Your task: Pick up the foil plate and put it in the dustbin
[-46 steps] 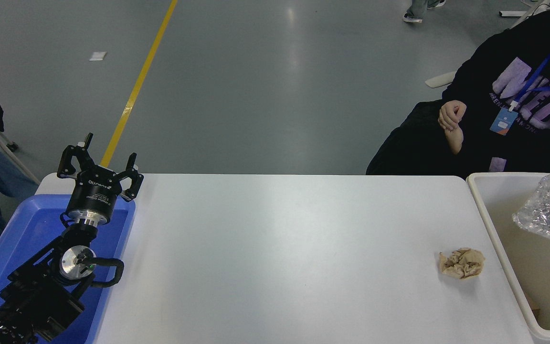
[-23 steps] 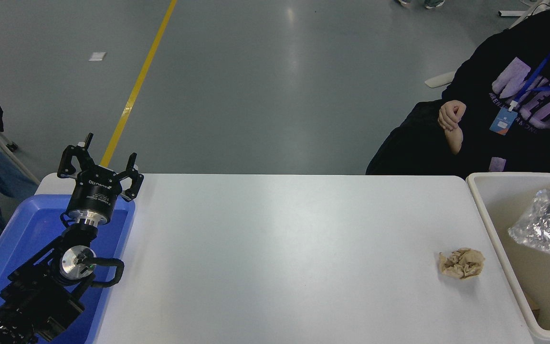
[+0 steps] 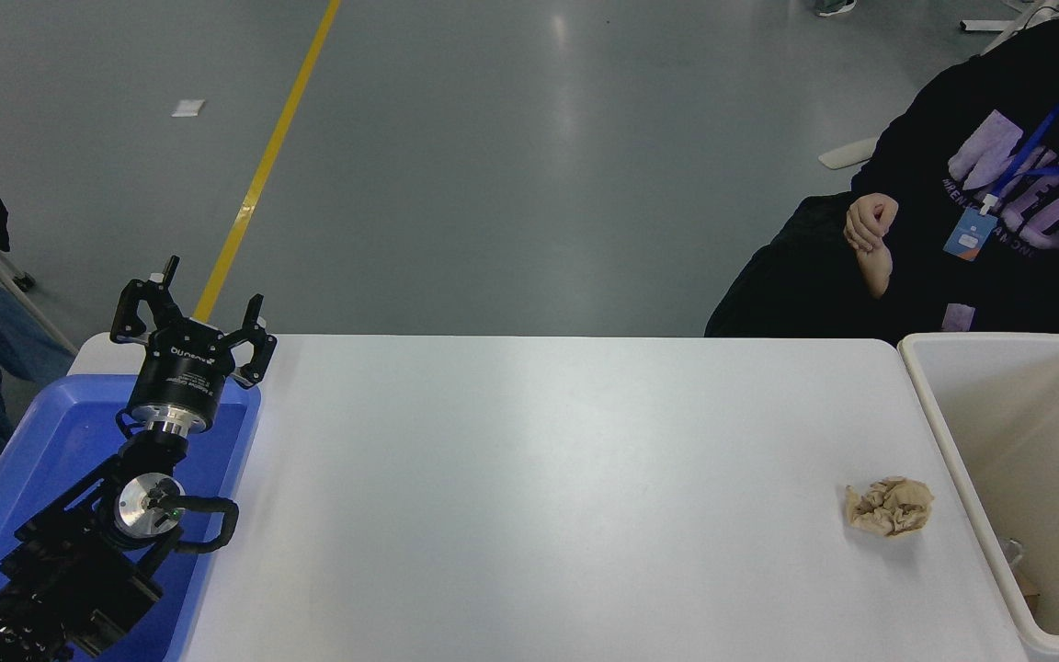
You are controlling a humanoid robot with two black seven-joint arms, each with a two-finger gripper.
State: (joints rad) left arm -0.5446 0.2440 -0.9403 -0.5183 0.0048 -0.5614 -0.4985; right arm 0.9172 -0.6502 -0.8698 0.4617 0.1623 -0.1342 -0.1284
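I see only a tiny shiny bit of the foil plate (image 3: 1013, 552) low inside the dustbin (image 3: 939, 432), by its near wall. A paper ball (image 3: 890, 507) lies beside the bin. My left gripper (image 3: 196, 311) waits over the blue tray (image 3: 42, 441), fingers spread wide.

dustbin (image 3: 952, 460) cropped at right edge

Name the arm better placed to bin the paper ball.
Probably right: the paper ball lies far right beside the dustbin; the left gripper hangs open by the blue tray, far left; right arm unseen.
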